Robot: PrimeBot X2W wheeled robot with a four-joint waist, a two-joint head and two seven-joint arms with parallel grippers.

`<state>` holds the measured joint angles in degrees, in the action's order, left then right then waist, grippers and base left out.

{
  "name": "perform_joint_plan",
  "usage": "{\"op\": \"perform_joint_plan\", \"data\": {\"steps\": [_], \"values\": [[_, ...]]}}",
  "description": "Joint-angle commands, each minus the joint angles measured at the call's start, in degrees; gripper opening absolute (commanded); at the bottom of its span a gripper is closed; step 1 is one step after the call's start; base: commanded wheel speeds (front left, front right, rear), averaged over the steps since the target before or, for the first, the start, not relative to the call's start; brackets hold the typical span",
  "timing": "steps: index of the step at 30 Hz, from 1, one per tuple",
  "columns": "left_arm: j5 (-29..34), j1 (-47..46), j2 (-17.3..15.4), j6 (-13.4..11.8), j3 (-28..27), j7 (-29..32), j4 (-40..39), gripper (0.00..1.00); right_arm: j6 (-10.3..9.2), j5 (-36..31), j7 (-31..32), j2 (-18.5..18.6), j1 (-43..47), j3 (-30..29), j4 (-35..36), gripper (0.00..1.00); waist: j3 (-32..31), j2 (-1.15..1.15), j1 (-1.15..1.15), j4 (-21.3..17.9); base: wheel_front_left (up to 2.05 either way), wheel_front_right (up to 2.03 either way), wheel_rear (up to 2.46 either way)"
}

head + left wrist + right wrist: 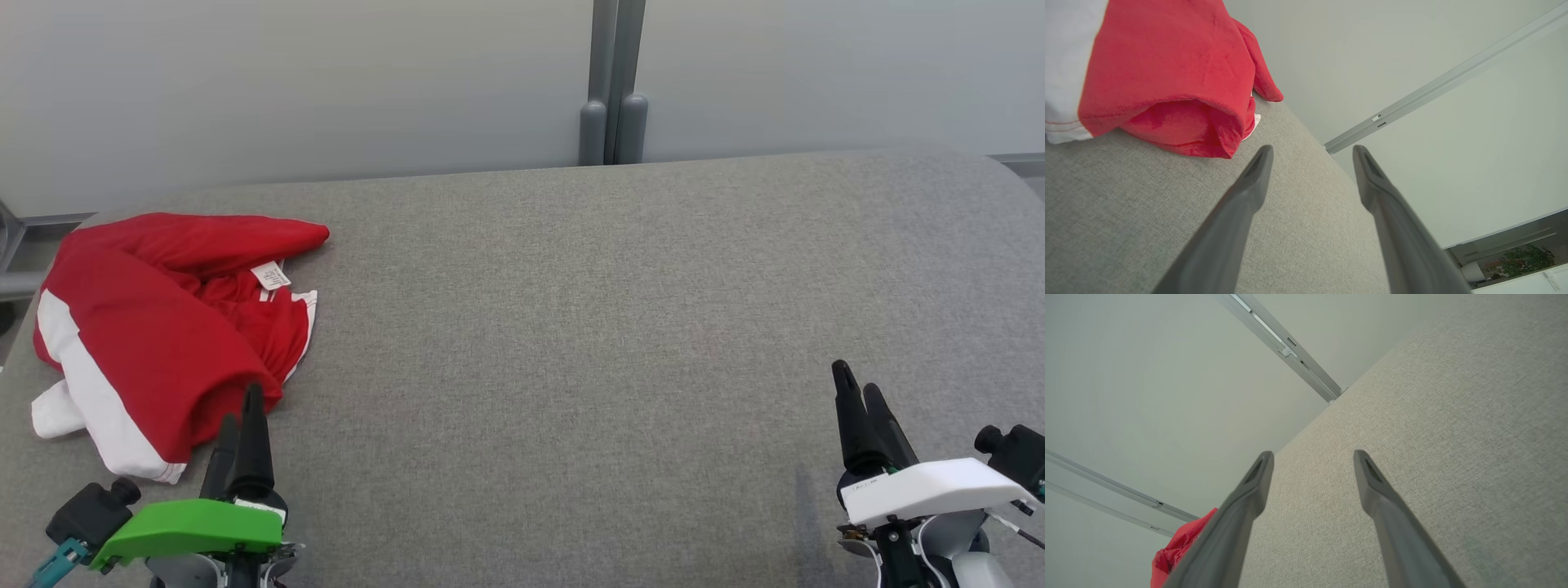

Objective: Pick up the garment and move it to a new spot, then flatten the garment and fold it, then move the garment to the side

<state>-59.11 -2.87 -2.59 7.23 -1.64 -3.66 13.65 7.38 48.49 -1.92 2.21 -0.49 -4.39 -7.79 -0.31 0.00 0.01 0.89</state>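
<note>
The left tool (242,406) has its two long dark fingers spread wide and grips nothing. The crumpled red garment with white side panels (147,327) lies just ahead of this tool's fingertips and off to its left, bunched in a loose heap on the grey woven-fabric bench (571,327). In the left wrist view the nearest red fold sits just beyond the left finger, with a strip of bare bench fabric between them. A small white sewn-in label (271,275) shows on the far side of the heap from the tool, face up among the folds. A bright green plastic cover (192,527) sits behind the left tool's fingers.

The right tool (856,377) also stands wide and empty, its fingers above bare bench fabric. The garment is well apart from it, far off to its left. A white plastic cover (931,486) sits behind these fingers. Beyond both tools, past the bench's far edge, a pale grey wall panel (326,82) rises, split by an upright grey post (612,82).
</note>
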Motion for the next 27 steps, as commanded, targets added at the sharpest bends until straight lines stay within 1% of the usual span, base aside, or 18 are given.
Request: {"op": "perform_joint_plan", "data": {"steps": [1, 9, 15, 27], "values": [[2.77, -0.13, -0.23, 0.18, 0.30, -0.65, -0.80, 1.00, 0.12, -2.61, -0.70, 0.51, -0.32, 0.18, 1.09, 1.00, -0.05, 0.00, 0.00, 0.06, 0.00, 0.00, 0.00], [10.29, 0.13, -0.27, 0.20, 0.89, -1.85, -0.92, 1.00, 0.12, -9.26, -2.16, 0.77, -0.10, 0.42, 1.28, 1.00, -0.20, 0.00, 0.00, 0.18, 0.00, 0.00, 0.00], [16.32, 0.23, -0.88, 0.22, 1.47, -2.88, -1.11, 1.00, 0.13, -14.42, -3.34, 0.99, 0.05, 0.76, 0.96, 1.00, -0.40, 0.00, 0.00, 0.25, 0.00, 0.00, 0.00], [25.96, 0.53, -2.00, 0.24, 2.41, -4.86, -0.39, 1.00, 0.14, -24.21, -5.64, 1.95, 0.57, 1.27, 0.55, 1.00, -0.90, 0.00, 0.00, 0.43, 0.00, 0.00, 0.00]]}}
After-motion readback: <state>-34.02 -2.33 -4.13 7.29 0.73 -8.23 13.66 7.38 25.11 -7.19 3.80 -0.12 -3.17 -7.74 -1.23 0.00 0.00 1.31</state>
